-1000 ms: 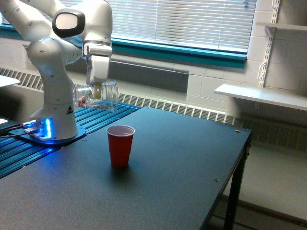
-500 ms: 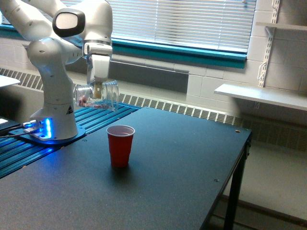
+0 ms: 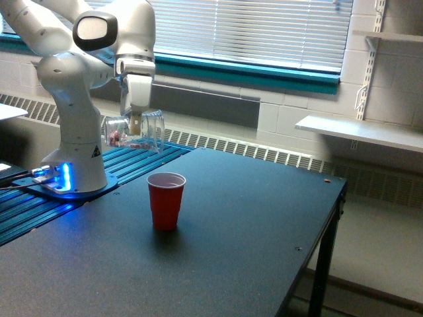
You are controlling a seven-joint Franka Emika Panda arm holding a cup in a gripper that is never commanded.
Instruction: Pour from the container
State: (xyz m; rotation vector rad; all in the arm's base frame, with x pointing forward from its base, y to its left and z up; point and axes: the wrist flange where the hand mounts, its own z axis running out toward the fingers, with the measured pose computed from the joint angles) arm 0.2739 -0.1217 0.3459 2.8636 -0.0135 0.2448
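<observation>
1. Only the exterior view is on hand, and it shows the white Franka arm (image 3: 79, 99) mounted at the view's left end of the dark bench (image 3: 251, 224), on a base glowing blue beside blue ribbed rails (image 3: 39, 211).
2. Pointing nearly level from the wrist, the gripper (image 3: 134, 125) is clamped across the middle of the clear plastic cup (image 3: 132, 132), one finger visible against the cup's wall.
3. That clear cup, the container to be poured from, lies tipped on its side in the air, above the far edge of the rails and just in front of the arm's base, its wide mouth facing the view's right.
4. Small pinkish-red and white pieces (image 3: 115, 138) sit in the closed end at the view's left; judging by that, the tilt is not yet steep enough to send them out.
5. Gripping the cup at mid-body likely keeps the mouth clear of the fingers, so nothing blocks the pieces when they slide.
6. Standing upright on the bench is a red plastic cup (image 3: 165, 200) with a white inside, nearer the camera and lower than the clear cup's mouth, well apart from it.
7. Its open top makes it the probable receiver, though the mouth of the clear cup does not appear to hang over it; pieces leaving now could miss it.
</observation>
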